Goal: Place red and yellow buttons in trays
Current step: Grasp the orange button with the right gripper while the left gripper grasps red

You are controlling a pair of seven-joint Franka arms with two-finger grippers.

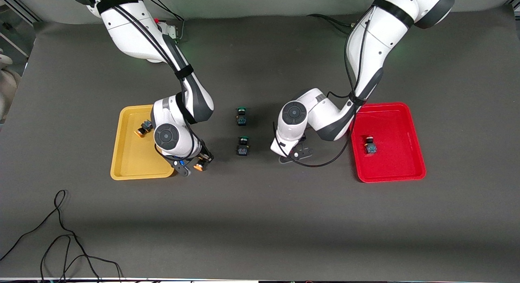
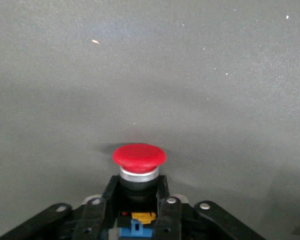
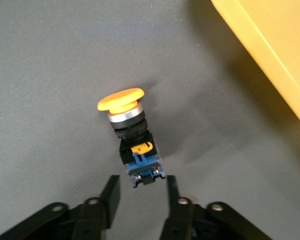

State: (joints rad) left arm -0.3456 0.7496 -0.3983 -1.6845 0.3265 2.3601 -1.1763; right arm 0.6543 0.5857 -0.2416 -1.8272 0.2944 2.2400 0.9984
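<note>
A dark grey table seen from above, with two white robot arms reaching down from the top edge.

The right gripper is low over the table just beside the near corner of the yellow tray. In the right wrist view, its two black fingers stand apart on either side of the blue base of a yellow button, with a gap showing on each side; the button lies tilted on the table, not gripped. The front view shows this button's orange cap at the fingertips.

A second yellow button lies on its side inside the yellow tray, toward the end nearer the robots.

The left gripper is low over the table, between the middle of the table and the red tray. In the left wrist view, its fingers are closed against the black body of a red button, the red cap pointing away from the wrist.

A second red button lies inside the red tray.

Two green buttons lie on the table between the grippers, one farther from the camera, the other nearer.

A loose black cable curls on the table at the right arm's end, near the camera
</note>
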